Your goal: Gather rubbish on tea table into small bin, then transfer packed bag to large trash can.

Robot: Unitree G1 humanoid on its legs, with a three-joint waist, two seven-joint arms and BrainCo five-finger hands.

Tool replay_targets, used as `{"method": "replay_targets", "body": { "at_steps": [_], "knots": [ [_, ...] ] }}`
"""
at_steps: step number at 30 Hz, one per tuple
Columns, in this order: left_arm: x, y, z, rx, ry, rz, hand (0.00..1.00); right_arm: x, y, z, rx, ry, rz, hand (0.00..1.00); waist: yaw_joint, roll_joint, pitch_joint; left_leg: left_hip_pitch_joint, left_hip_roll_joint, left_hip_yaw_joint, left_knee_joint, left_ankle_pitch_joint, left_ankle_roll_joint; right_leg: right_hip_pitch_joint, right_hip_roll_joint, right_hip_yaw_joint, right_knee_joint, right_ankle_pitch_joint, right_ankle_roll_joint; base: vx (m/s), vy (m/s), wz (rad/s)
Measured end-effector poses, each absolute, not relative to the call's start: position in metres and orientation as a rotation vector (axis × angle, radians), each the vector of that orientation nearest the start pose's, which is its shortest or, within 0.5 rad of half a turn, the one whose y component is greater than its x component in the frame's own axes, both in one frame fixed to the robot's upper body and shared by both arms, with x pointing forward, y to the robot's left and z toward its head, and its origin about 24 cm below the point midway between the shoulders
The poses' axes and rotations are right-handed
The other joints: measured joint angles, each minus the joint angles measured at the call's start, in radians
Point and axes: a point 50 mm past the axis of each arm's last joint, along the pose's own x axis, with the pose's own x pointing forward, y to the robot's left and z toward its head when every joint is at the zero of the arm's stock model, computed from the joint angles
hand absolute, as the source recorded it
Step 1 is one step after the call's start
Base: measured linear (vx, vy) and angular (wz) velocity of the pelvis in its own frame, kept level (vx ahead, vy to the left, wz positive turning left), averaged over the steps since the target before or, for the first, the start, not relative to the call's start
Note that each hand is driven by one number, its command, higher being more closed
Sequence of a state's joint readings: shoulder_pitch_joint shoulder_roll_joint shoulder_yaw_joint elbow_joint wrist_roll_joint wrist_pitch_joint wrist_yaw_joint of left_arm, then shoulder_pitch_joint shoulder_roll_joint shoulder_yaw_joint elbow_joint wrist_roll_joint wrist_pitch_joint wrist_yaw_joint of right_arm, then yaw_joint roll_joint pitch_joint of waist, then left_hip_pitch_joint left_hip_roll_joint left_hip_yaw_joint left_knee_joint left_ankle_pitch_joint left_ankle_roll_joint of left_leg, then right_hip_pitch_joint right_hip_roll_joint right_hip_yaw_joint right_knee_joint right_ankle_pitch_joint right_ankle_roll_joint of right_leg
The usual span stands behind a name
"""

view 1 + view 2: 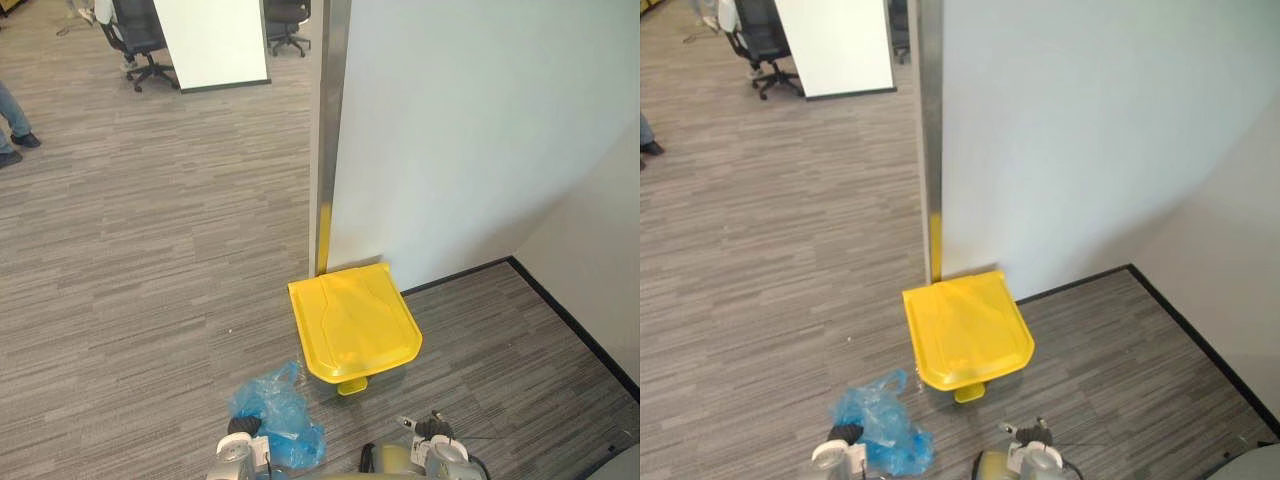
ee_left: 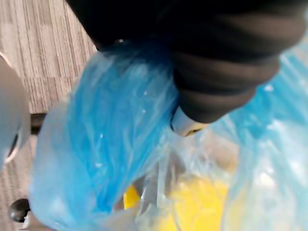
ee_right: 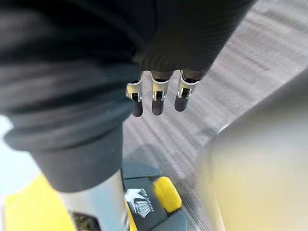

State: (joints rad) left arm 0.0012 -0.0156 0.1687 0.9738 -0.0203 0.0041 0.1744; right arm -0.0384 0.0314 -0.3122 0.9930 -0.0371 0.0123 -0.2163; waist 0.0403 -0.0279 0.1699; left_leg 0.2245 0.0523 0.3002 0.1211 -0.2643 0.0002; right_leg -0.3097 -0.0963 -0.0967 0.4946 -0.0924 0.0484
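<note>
Blue bag (image 1: 275, 415) at lower left, near the yellow bin (image 1: 355, 325).
Left hand (image 2: 221, 77) sunk in bag, grip unclear; right hand (image 3: 159, 96) relaxed, empty.

We look down on a floor of grey streaked carpet (image 1: 150, 260) that runs from a near corner out into an open office. A plain white wall (image 1: 460, 130) stands ahead, ending on its left in a metal edge post (image 1: 328, 100) with a yellow strip (image 1: 323, 238) at its foot. A second pale wall (image 1: 600, 240) meets it at the right, and black skirting (image 1: 565, 315) runs along both. Far back stands a white panel (image 1: 212, 40) with a black office chair (image 1: 140, 40) to its left and another chair (image 1: 288, 25) to its right. The light is even.
</note>
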Motion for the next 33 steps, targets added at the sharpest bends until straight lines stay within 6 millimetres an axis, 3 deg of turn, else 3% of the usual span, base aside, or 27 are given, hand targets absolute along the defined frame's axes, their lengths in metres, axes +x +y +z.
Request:
{"method": "replay_targets", "body": {
  "at_steps": [1,4,5,6,8,13,16,21,26,29,33],
  "knots": [
    [0.142,0.176,-0.147,-0.035,0.977,0.327,1.00,0.145,-0.187,-0.145,0.048,0.978,-0.446,0.00,-0.001,-0.011,0.021,-0.001,0.010,-0.009,0.035,-0.028,-0.008,-0.030,0.012,-0.012,-0.120,0.040,-0.001,0.13,-0.034,0.22],
    [0.145,0.179,-0.145,-0.050,0.966,0.348,1.00,0.143,-0.190,-0.146,0.057,0.984,-0.476,0.00,0.000,-0.030,0.038,-0.006,0.006,-0.018,0.111,-0.086,-0.034,-0.044,0.011,-0.011,-0.180,0.040,0.011,0.26,-0.129,0.24],
    [0.149,0.180,-0.144,-0.061,0.955,0.362,1.00,0.141,-0.191,-0.146,0.071,0.986,-0.503,0.00,-0.001,-0.044,0.051,-0.006,-0.005,-0.043,0.171,-0.134,-0.061,-0.030,0.004,-0.002,-0.187,0.037,0.042,0.34,-0.166,0.14],
    [0.153,0.178,-0.143,-0.076,0.946,0.378,1.00,0.144,-0.198,-0.144,0.080,0.973,-0.532,0.00,0.004,-0.003,0.070,-0.018,0.025,-0.057,0.210,-0.154,-0.078,-0.039,0.020,-0.020,-0.154,0.027,0.064,0.33,-0.152,0.08],
    [0.161,0.173,-0.140,-0.088,0.925,0.375,1.00,0.149,-0.204,-0.141,0.101,0.945,-0.569,0.00,-0.001,0.024,0.093,-0.028,0.047,-0.092,0.214,-0.168,-0.077,-0.049,0.038,-0.040,-0.129,0.022,0.061,0.24,-0.091,0.20],
    [0.168,0.173,-0.137,-0.087,0.898,0.369,1.00,0.144,-0.208,-0.140,0.138,0.929,-0.619,0.00,0.000,0.017,0.099,-0.087,0.099,-0.209,0.360,-0.198,-0.046,-0.073,0.046,-0.089,0.009,-0.100,0.012,0.19,-0.115,0.29],
    [0.182,0.171,-0.131,-0.099,0.865,0.365,1.00,0.147,-0.209,-0.138,0.163,0.916,-0.629,0.00,0.008,0.025,0.090,-0.131,0.112,-0.235,0.331,-0.224,-0.071,-0.129,0.052,-0.115,0.034,-0.122,0.007,0.11,-0.041,0.17],
    [0.186,0.163,-0.129,-0.108,0.859,0.343,1.00,0.161,-0.204,-0.133,0.140,0.884,-0.580,0.00,0.013,0.050,0.072,-0.118,0.117,-0.257,0.238,-0.182,-0.099,-0.148,0.049,-0.125,0.031,-0.123,-0.002,0.11,-0.006,0.06],
    [0.200,0.158,-0.118,-0.064,0.784,0.287,1.00,0.194,-0.178,-0.116,0.091,0.777,-0.418,0.00,0.018,0.067,0.007,-0.179,0.124,-0.302,0.160,-0.088,-0.114,-0.161,0.040,-0.191,-0.050,-0.107,-0.019,0.05,-0.061,0.40],
    [0.201,0.156,-0.114,-0.031,0.755,0.253,1.00,0.230,-0.169,-0.084,0.073,0.597,-0.352,0.00,0.026,0.074,-0.019,-0.231,0.144,-0.329,0.153,-0.039,-0.103,-0.159,0.042,-0.235,-0.101,-0.089,-0.024,0.02,-0.142,0.43],
    [0.199,0.159,-0.112,0.011,0.739,0.227,1.00,0.263,-0.174,-0.040,0.090,0.385,-0.357,0.00,0.033,0.065,-0.039,-0.241,0.176,-0.339,0.098,0.019,-0.119,-0.158,0.052,-0.275,-0.116,-0.081,-0.022,0.00,-0.167,0.32]
  ]
}}
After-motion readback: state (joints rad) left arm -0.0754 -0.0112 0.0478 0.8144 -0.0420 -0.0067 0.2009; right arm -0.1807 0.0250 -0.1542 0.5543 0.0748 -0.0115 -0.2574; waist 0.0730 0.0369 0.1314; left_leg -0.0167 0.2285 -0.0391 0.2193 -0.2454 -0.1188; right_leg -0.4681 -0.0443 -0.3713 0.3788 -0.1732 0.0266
